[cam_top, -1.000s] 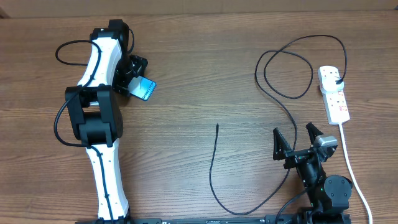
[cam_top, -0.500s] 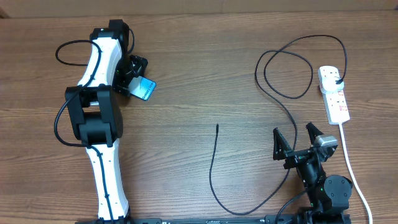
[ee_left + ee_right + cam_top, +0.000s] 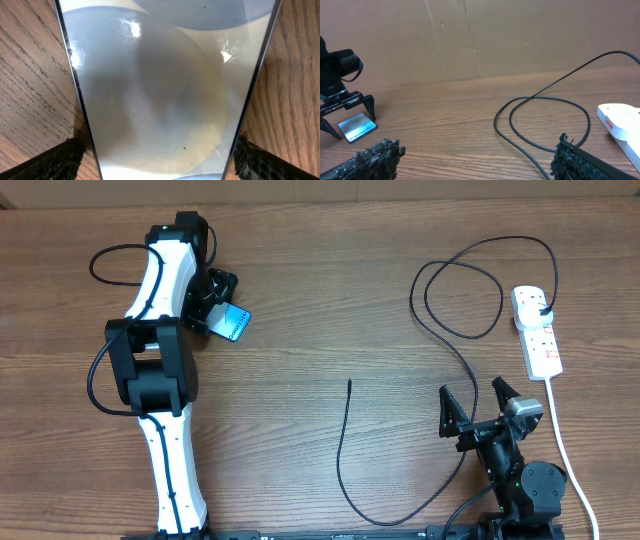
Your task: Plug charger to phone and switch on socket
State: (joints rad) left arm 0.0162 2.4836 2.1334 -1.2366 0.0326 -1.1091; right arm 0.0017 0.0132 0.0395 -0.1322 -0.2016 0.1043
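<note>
Phone (image 3: pixel 233 325): lies on the tabletop (image 3: pixel 320 300) at far left, between the left fingers (image 3: pixel 62 160), which are spread wide, one tip just beside each long edge. Whether they touch it cannot be told. The left wrist view alone shows its face close up: glossy, pale grey-blue with bright reflections and thin dark edges. The overhead view shows it only as a small blue rectangle. The right wrist view shows it from the side, low on the wood under the straddling fingers. Charger (image 3: pixel 340 450): thin black cable. Its connector tip (image 3: pixel 349 383) lies loose at mid-tabletop, well apart from the phone and visible only from overhead. The cable curves along the near edge, passes the right fingers (image 3: pixel 447 412), loops, and ends at a black plug (image 3: pixel 541 304) seated in the far end of the socket (image 3: pixel 540 345). Socket: white strip at the right, red markings, white cord (image 3: pixel 565 450) trailing toward the near edge. Right fingers: spread, holding nothing. A cardboard wall (image 3: pixel 470 40) shows only in the right wrist view.
</note>
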